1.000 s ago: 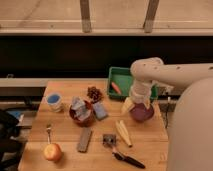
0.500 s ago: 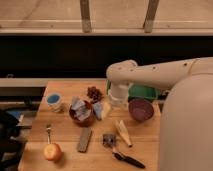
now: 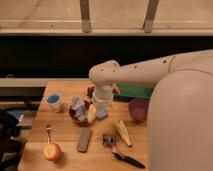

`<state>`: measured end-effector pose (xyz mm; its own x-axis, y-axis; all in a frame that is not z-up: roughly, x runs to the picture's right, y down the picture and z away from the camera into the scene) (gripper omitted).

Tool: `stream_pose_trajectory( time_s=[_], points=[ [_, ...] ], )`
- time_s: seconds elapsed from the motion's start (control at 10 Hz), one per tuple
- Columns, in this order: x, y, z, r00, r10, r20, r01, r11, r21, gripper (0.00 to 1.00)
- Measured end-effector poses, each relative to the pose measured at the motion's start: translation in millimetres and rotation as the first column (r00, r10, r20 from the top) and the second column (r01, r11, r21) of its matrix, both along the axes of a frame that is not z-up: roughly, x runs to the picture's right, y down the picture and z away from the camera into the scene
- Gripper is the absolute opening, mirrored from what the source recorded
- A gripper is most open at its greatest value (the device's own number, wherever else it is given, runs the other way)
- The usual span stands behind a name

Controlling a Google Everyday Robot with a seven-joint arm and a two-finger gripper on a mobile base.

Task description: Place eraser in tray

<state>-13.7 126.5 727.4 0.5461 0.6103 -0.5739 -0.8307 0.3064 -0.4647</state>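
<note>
The eraser [image 3: 84,139] is a flat dark bar lying on the wooden table [image 3: 40,125], near the front and left of centre. My gripper [image 3: 97,111] hangs from the pale arm [image 3: 140,74] above the table's middle. It is over the right rim of a dark red bowl [image 3: 77,114] and behind the eraser, apart from it. The gripper is open and holds nothing. The arm covers most of the green tray [image 3: 134,91] at the back right, leaving only a strip of it in sight.
Near the eraser lie a spoon [image 3: 48,132], an apple [image 3: 52,151], a small metal clip [image 3: 108,139], a black-handled tool [image 3: 128,159] and pale yellow wedges [image 3: 122,131]. A blue block [image 3: 103,115], a purple bowl [image 3: 138,109] and a blue cup [image 3: 54,101] stand further back.
The arm has swung left from over the purple bowl to the table's middle, and the gripper now hangs by the red bowl. The objects have not moved.
</note>
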Motion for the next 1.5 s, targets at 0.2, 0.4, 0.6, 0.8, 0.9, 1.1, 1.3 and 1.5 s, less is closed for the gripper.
stream_pose_trajectory(
  time_s=[0.2,0.4,0.6,0.8,0.9,1.1,1.3,1.5],
  points=[
    [0.8,1.0,0.2,1.0,0.001,-0.001,-0.001,1.0,-0.009,0.8],
    [-0.9,11.6,8.2,0.999,-0.022,0.027,0.023,0.9978,-0.063,0.8],
    [-6.9,32.8,25.3,0.995,-0.065,0.077,0.074,0.9901,-0.119,0.8],
    [-15.1,53.0,33.5,0.99,-0.085,0.109,0.102,0.9826,-0.156,0.8],
    [-18.3,59.6,30.7,0.992,-0.077,0.104,0.093,0.982,-0.164,0.8],
    [-32.6,67.9,23.0,0.995,-0.059,0.085,0.072,0.9834,-0.166,0.8],
    [-46.6,74.1,20.8,0.997,-0.041,0.069,0.052,0.9844,-0.168,0.8],
    [-74.2,81.9,23.8,0.999,-0.016,0.051,0.024,0.9858,-0.166,0.8]
  ],
)
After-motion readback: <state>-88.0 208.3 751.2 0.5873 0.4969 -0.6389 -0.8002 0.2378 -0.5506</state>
